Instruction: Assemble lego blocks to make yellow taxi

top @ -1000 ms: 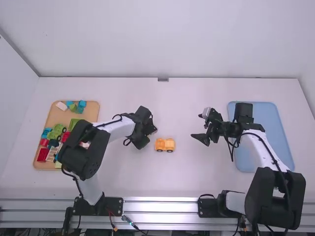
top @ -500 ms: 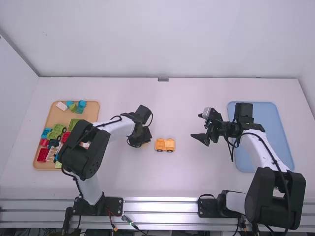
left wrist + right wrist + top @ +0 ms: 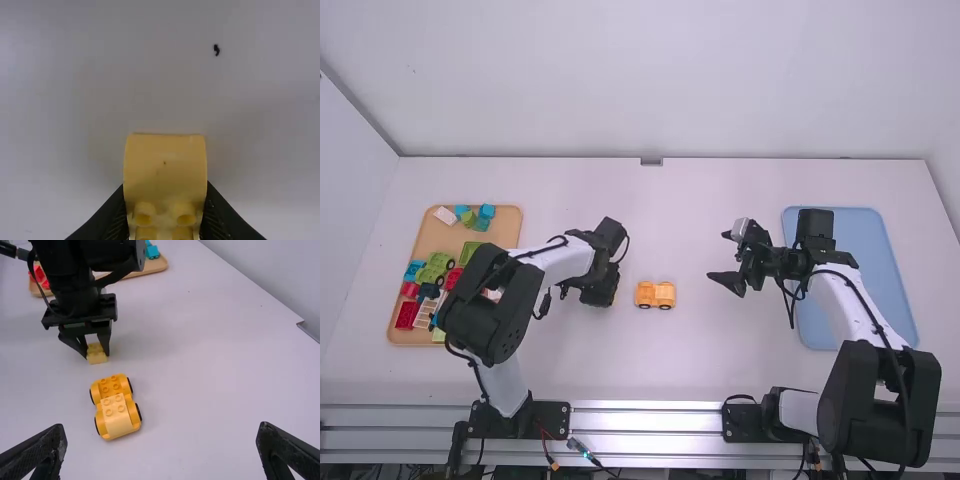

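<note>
At the left of the white table [image 3: 720, 370] lies a tan tray [image 3: 428, 241] with rounded corners. At its far end sit a white block [image 3: 445, 215], a glossy blue block [image 3: 487, 211] and some green pieces. Farther down the tray's left side is a green piece with round black wheels [image 3: 436, 268], and at the near end a boxy red block [image 3: 407, 315] lies just beside a pale, slatted, ladder-like piece [image 3: 425, 313].

To the right of the tray, left of the table's middle, the left gripper [image 3: 600, 291] points down low over the smooth tabletop. Its dark, ribbed fingers are closed on the two sides of a small yellow block [image 3: 165, 167], pinching it between them. The block has a plain, smooth face with a tiny dark speck, and round, hollow-centred studs beside that face. Whether it touches the table, I cannot tell.

Just right of that, near the middle, the yellow-orange toy car [image 3: 655, 294] stands on its black wheels, apart from the held block. Its body has rounded sides and round studs on top, and one end carries a paler yellow piece with a smooth, sloping face.

Farther right, the right gripper [image 3: 720, 256] has its black, textured, tapering fingers spread wide, with nothing between them. At the far right a flat, light blue tray [image 3: 868, 240] with rounded corners lies partly beneath the arm.
</note>
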`<action>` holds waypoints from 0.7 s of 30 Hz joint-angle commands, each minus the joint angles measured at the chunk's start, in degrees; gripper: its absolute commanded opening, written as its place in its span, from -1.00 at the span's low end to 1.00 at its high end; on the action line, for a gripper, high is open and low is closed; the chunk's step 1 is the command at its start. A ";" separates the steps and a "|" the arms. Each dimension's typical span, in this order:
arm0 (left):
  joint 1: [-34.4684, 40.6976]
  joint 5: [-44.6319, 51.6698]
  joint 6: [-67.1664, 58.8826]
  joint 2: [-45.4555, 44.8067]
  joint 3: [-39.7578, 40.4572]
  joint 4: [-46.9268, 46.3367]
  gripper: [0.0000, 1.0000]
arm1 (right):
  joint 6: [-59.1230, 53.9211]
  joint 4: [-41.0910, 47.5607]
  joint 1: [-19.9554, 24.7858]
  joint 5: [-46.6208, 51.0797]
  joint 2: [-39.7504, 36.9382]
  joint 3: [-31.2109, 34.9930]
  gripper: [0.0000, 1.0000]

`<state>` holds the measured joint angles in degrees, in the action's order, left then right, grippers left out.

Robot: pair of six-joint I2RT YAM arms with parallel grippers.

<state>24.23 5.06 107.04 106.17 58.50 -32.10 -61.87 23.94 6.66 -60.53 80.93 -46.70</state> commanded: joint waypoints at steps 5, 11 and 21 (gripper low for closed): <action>0.15 -4.26 9.07 0.87 -0.72 -0.42 -0.90 | -0.09 0.07 0.07 -1.16 -1.09 0.50 0.98; 0.15 -4.42 9.22 0.87 -0.72 0.68 0.40 | -0.11 0.09 0.07 -1.16 -1.11 0.50 0.98; 0.11 -4.59 8.87 0.85 -0.70 0.92 0.98 | -0.11 0.07 0.07 -1.18 -1.09 0.50 0.98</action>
<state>24.21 1.21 115.77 106.19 58.48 -30.65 -61.89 23.99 6.66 -60.58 80.93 -46.70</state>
